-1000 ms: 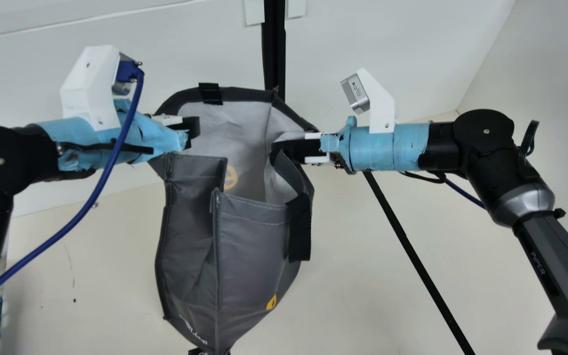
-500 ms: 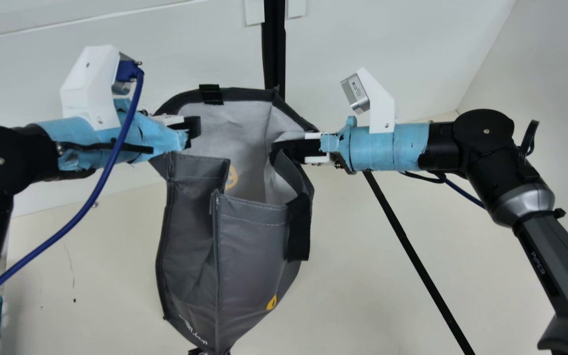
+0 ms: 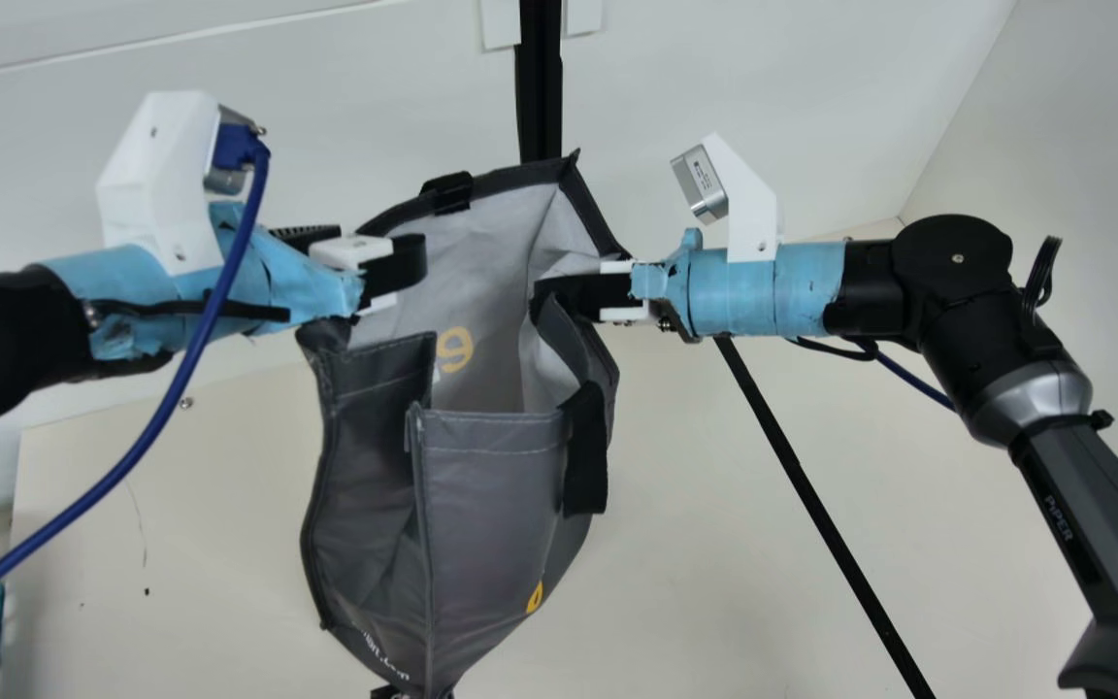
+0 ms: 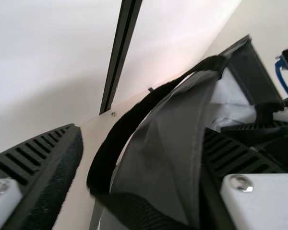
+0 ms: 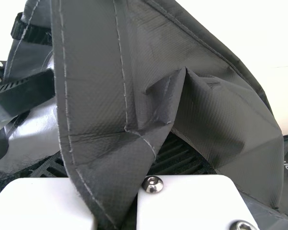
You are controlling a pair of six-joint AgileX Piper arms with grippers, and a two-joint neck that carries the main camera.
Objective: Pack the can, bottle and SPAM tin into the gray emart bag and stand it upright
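Bag (image 3: 501,505) is centre-frame in my main view, its right rim clamped in my right gripper (image 3: 549,289), presumably to steady the mouth, while my left gripper's (image 4: 143,134) parted fingers straddle the opposite side.

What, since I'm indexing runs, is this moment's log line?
bag: mouth open | right gripper: shut on bag rim | left gripper: open, bag wall between its fingers
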